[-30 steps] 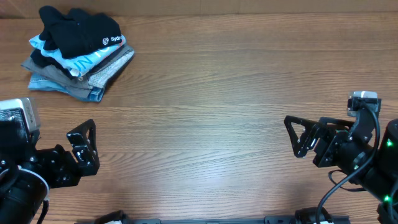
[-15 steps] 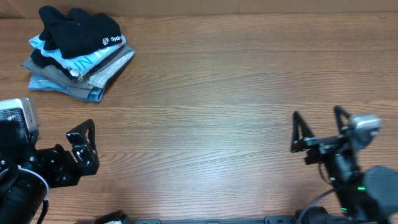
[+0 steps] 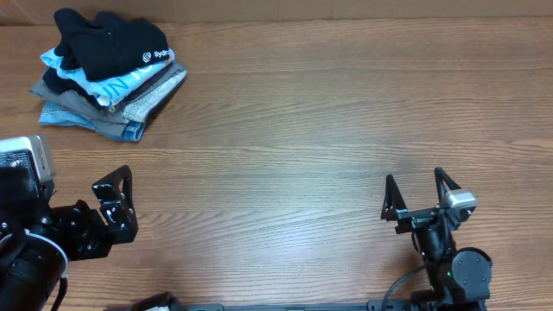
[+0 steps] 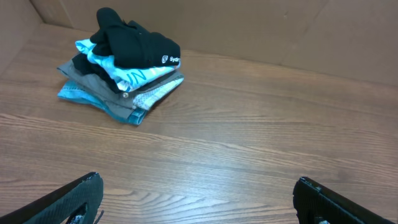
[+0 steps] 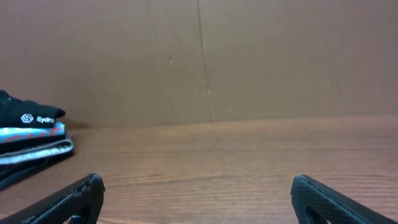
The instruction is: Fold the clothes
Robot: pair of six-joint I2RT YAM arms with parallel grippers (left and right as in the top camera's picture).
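Still crumpled — black T-shirt (image 3: 112,41) atop pile (image 3: 121,102)

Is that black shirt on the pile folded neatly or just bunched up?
Bunched up: the black T-shirt lies in a lumpy heap atop the stack of garments, not flat.

Black T-shirt (image 3: 112,39), white logo; light-blue shirt (image 3: 111,86); brown woodgrain table (image 3: 302,112).

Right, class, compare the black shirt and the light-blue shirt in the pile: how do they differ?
The black shirt sits on top, bunched up; the light-blue shirt lies under it, flatter and mostly covered. The black shirt carries a small white logo; the light-blue shirt has darker lettering. Both belong to one pile.
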